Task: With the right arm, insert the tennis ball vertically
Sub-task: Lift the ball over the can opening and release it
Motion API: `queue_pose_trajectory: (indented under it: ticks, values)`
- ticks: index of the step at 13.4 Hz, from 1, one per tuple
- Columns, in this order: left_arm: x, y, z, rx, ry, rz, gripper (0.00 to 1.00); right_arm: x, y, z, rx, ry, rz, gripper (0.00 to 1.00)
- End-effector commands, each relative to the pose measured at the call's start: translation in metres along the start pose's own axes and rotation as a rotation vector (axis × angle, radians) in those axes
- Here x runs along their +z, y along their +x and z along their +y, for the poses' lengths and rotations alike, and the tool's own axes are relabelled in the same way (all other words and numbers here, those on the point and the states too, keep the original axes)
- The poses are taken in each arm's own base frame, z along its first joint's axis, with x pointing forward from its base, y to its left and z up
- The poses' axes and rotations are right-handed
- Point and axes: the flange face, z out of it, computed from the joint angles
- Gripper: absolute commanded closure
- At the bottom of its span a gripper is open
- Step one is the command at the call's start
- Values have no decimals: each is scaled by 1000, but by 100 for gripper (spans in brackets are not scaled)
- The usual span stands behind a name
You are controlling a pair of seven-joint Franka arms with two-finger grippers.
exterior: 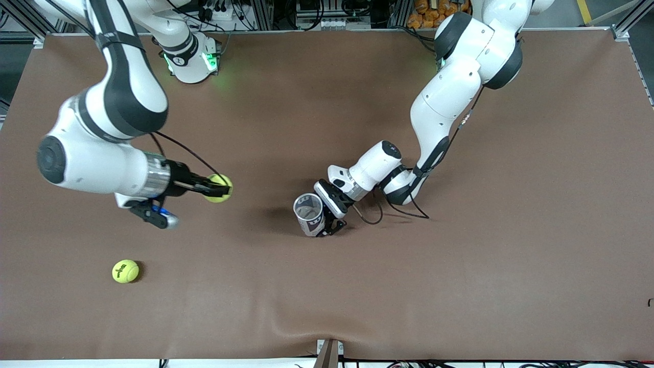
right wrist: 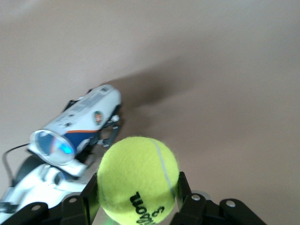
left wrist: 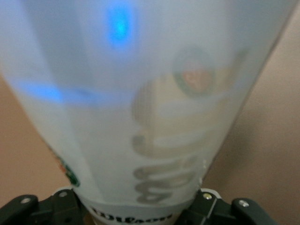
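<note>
My right gripper is shut on a yellow tennis ball and holds it above the brown table, toward the right arm's end. The ball fills the jaws in the right wrist view. My left gripper is shut on a clear tennis ball can near the table's middle. The can stands upright with its open mouth up. It fills the left wrist view, and also shows in the right wrist view. The right gripper is apart from the can, off toward the right arm's end.
A second yellow tennis ball lies on the table, nearer to the front camera than the right gripper. A black cable loops on the table by the left wrist. The brown table spreads wide toward the left arm's end.
</note>
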Motion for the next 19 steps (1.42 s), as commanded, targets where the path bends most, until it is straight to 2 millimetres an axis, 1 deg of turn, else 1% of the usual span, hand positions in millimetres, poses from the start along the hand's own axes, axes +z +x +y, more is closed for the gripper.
queue_pose_trajectory:
  ticks: [1,2,5,6,7,9,14,16,17,18,19]
  values:
    - [6,-11,8,22,-10,-5,22,23,-12,-57,85,34,1,73]
    - [6,-12,6,23,-8,-8,22,34,-23,-75,114,55,28,73]
    - [6,-13,6,28,-7,-9,22,90,-54,-127,186,131,103,73]
    - [7,-13,10,28,-10,-9,22,108,-62,-140,196,143,116,73]
    - [7,-13,10,30,-10,-9,22,123,-65,-147,206,143,121,73]
    - [7,-13,9,27,-10,-9,22,132,-58,-148,212,142,130,73]
    - [8,-14,9,27,-9,-11,22,125,-44,-136,208,106,163,71]
    - [8,-14,9,26,-9,-11,22,124,-42,-133,211,90,158,70]
    - [8,-14,9,27,-9,-11,22,124,-42,-132,212,86,157,63]
    - [8,-14,9,27,-9,-11,22,125,-43,-132,211,82,154,20]
    - [8,-14,9,27,-9,-11,22,123,-43,-132,213,83,155,0]
